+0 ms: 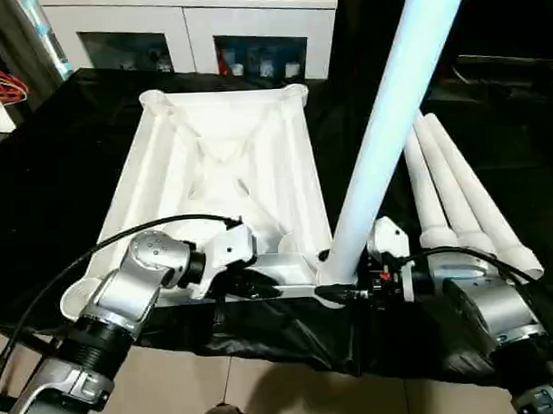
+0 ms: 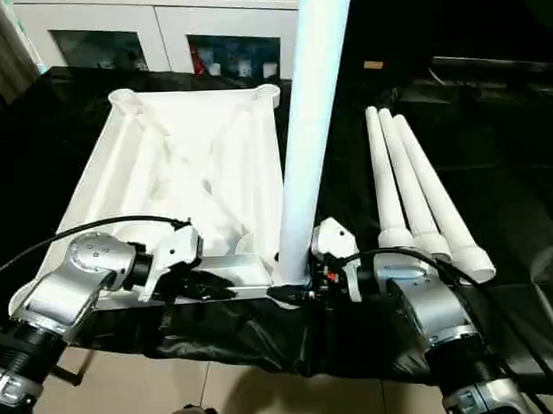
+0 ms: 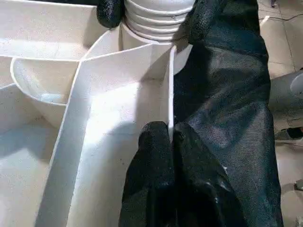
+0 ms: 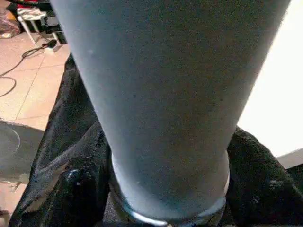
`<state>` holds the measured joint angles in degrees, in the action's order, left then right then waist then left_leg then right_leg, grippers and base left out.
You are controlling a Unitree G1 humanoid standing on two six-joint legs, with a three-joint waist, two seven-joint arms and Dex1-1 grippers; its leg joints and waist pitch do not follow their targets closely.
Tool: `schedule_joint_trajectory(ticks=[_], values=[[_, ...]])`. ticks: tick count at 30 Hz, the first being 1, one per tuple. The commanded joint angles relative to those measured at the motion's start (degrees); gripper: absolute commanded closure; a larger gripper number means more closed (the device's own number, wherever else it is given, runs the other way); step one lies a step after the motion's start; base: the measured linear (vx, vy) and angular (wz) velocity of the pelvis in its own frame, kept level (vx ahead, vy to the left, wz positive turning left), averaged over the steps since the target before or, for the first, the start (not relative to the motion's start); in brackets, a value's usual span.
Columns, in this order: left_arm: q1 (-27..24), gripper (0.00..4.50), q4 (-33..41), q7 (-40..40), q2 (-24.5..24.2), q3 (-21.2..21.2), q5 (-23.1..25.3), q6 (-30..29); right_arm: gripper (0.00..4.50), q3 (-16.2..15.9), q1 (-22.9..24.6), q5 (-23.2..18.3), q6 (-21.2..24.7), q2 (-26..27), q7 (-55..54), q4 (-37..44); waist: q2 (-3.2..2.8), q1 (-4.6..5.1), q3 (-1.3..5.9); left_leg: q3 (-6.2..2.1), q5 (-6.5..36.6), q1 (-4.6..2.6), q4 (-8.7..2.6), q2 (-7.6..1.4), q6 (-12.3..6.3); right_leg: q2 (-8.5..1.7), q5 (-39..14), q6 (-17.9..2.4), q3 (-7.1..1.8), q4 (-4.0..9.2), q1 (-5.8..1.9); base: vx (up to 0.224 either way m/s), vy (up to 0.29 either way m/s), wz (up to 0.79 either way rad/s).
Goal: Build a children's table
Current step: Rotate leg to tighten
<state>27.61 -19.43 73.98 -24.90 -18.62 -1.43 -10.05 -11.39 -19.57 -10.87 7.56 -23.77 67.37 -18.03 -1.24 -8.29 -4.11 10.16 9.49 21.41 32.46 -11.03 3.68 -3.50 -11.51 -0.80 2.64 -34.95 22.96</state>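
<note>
One leg (image 1: 383, 131) stands nearly upright in the upturned tabletop's (image 1: 229, 154) near right corner socket, right gripper (image 1: 348, 291) around its base. Three legs (image 1: 458, 196) lie alongside. Left wrist view reveals the left gripper (image 3: 170, 142) pinching a rib.

Tabletop (image 1: 225, 163) underside up on the worktop (image 1: 48, 179); one leg (image 1: 383, 121) upright in its near right corner socket. Three legs (image 1: 458, 196) side by side to the right. Cabinet (image 1: 188, 28) behind. Left gripper (image 1: 261, 285) at the near rim, right gripper (image 1: 352, 291) at the upright leg's base.
</note>
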Motion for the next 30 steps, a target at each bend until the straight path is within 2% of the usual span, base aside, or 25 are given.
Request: schedule_joint_trajectory(ticks=[1, 2, 4, 5, 7, 8, 9, 14, 15, 18, 20, 22, 26, 28, 29, 30], values=[[1.43, 4.50, -1.44, -4.92, 2.28, -0.18, 1.01, -0.32, 1.73, -0.60, 0.96, 0.11, 1.62, 2.21, -2.81, -0.44, 0.25, 0.22, 3.30, -0.60, 11.68, -0.68, -3.31, -2.25, -2.99, -4.46, -9.27, -12.58, -2.42, 4.24, -2.63, 0.000, 0.000, 0.00], [1.82, 4.50, -2.03, -7.84, 3.75, 0.46, 1.38, -0.97, 1.73, 0.26, 0.48, 0.30, 1.96, 3.93, -5.95, -1.91, 0.33, 0.45, 3.02, -0.68, 13.72, -0.82, -3.59, -2.19, -2.00, -4.57, -13.41, -11.90, -2.47, 4.67, -2.48, 0.000, 0.000, 0.00], [2.43, 4.50, -2.53, -12.63, 6.39, 1.47, 1.86, -2.48, 1.74, 2.25, -1.01, 1.25, 1.84, 7.63, -13.88, -5.65, 0.43, 0.58, 2.97, -0.85, 14.77, -0.91, -3.80, -2.13, -1.14, -4.82, -17.81, -10.50, -2.49, 5.02, -2.53, 0.000, 0.000, 0.00], [2.43, 4.50, -2.53, -12.63, 6.39, 1.47, 1.86, -2.48, 1.74, 2.25, -1.01, 1.25, 1.84, 7.63, -13.88, -5.65, 0.51, 0.88, 2.84, -0.91, 15.47, -0.96, -3.96, -2.09, -0.66, -4.78, -19.87, -9.84, -2.53, 5.29, -2.34, 0.000, 0.000, 0.00], [2.80, 4.50, -2.26, -16.69, 8.60, 2.00, 2.48, -3.94, 1.74, 4.16, -2.58, 2.46, 1.24, 11.10, -22.25, -9.38, 0.69, 1.17, 2.93, -1.00, 14.83, -0.71, -4.02, -2.08, -0.37, -4.84, -19.59, -9.54, -2.56, 5.13, -2.51, 0.000, 0.000, 0.00], [2.99, 4.50, -2.03, -19.73, 10.29, 2.44, 2.86, -5.28, 1.74, 5.18, -3.25, 2.82, 0.75, 13.41, -26.83, -11.20, 0.37, 1.59, 2.98, -1.04, 15.00, -0.77, -4.10, -2.07, 0.11, -4.76, -19.27, -9.56, -2.50, 5.06, -2.33, 0.000, 0.000, 0.00], [3.09, 4.50, -1.84, -22.80, 11.88, 2.68, 3.49, -6.31, 1.75, 5.92, -3.66, 2.99, 0.52, 15.59, -30.49, -12.39, 0.49, 1.98, 3.05, -1.01, 15.16, -0.88, -3.96, -2.02, 0.17, -4.78, -18.61, -9.72, -2.53, 5.18, -2.32, 0.000, 0.000, 0.00], [2.19, 4.50, 0.23, -32.13, 17.16, 2.73, 6.11, -10.21, 1.75, 7.49, -5.74, 4.93, -0.45, 22.03, -42.28, -17.14, 0.27, 2.28, 3.26, -0.86, 12.85, -0.74, -3.75, -1.85, -0.47, -4.46, -13.74, -10.25, -2.54, 4.84, -2.43, 0.000, 0.000, 0.00], [1.45, 4.50, 1.33, -33.66, 18.42, 2.18, 6.62, -11.20, 1.75, 7.82, -6.40, 5.05, -1.03, 23.52, -44.23, -18.39, 0.06, 2.41, 3.32, -0.87, 12.43, -0.70, -3.75, -1.97, -0.60, -4.46, -12.25, -10.66, -2.57, 4.72, -2.36, 0.000, 0.000, 0.00], [0.51, 4.50, 2.80, -35.90, 20.21, 1.64, 7.23, -12.64, 1.75, 7.88, -7.45, 5.97, -2.45, 24.85, -46.58, -20.14, 0.27, 2.60, 3.36, -0.73, 12.11, -0.59, -3.65, -1.84, -1.12, -4.32, -10.13, -11.02, -2.49, 4.65, -2.55, 0.000, 0.000, 0.00], [0.21, 4.50, 3.38, -36.21, 20.80, 1.51, 7.11, -13.18, 1.05, 8.10, -7.80, 6.12, -2.98, 25.23, -47.07, -20.72, 0.23, 2.65, 3.25, -0.74, 12.51, -0.49, -3.69, -1.81, -1.44, -4.36, -10.84, -10.83, -2.49, 4.76, -2.59, 0.000, 0.000, 0.00], [-0.48, 4.50, 4.66, -35.58, 21.06, 0.52, 7.21, -13.74, 1.05, 9.15, -8.20, 5.14, -3.30, 25.64, -46.36, -20.95, 0.25, 2.73, 3.17, -0.73, 12.92, -0.44, -3.73, -1.79, -1.69, -4.39, -11.94, -10.35, -2.54, 4.93, -2.57, 0.000, 0.000, 0.00], [-0.43, 4.50, 4.74, -36.54, 21.15, 0.87, 7.43, -14.48, 0.61, 9.65, -8.12, 5.81, -4.41, 24.70, -46.85, -20.59, -0.09, 2.85, 3.34, -0.85, 13.44, -0.53, -3.84, -1.86, -1.32, -4.26, -12.10, -10.16, -2.48, 4.90, -2.54, 0.000, 0.000, 0.00], [-0.44, 4.50, 4.78, -36.90, 21.22, 1.07, 7.63, -14.77, 0.56, 9.50, -7.73, 6.40, -5.10, 24.04, -47.07, -19.81, 0.03, 2.93, 3.35, -0.80, 13.21, -0.45, -3.80, -1.86, -1.33, -4.26, -11.09, -10.35, -2.51, 4.88, -2.59, 0.000, 0.000, 0.00], [-0.48, 4.50, 4.76, -37.34, 21.11, 1.16, 7.76, -15.01, 0.56, 9.81, -5.69, 5.81, -4.44, 22.36, -45.97, -15.55, 0.15, 2.83, 3.53, -0.78, 12.98, -0.52, -3.74, -1.87, -1.39, -4.31, -10.66, -10.42, -2.48, 4.84, -2.70, 0.000, 0.000, 0.00], [-0.48, 4.50, 4.75, -37.38, 21.08, 1.16, 7.77, -15.03, 0.56, 9.89, -5.27, 5.61, -4.22, 22.05, -45.68, -14.66, 0.17, 2.52, 3.61, -0.70, 12.25, -0.61, -3.58, -1.90, -1.76, -4.20, -9.66, -10.09, -2.55, 4.82, -2.73, 0.000, 0.000, 0.00]])
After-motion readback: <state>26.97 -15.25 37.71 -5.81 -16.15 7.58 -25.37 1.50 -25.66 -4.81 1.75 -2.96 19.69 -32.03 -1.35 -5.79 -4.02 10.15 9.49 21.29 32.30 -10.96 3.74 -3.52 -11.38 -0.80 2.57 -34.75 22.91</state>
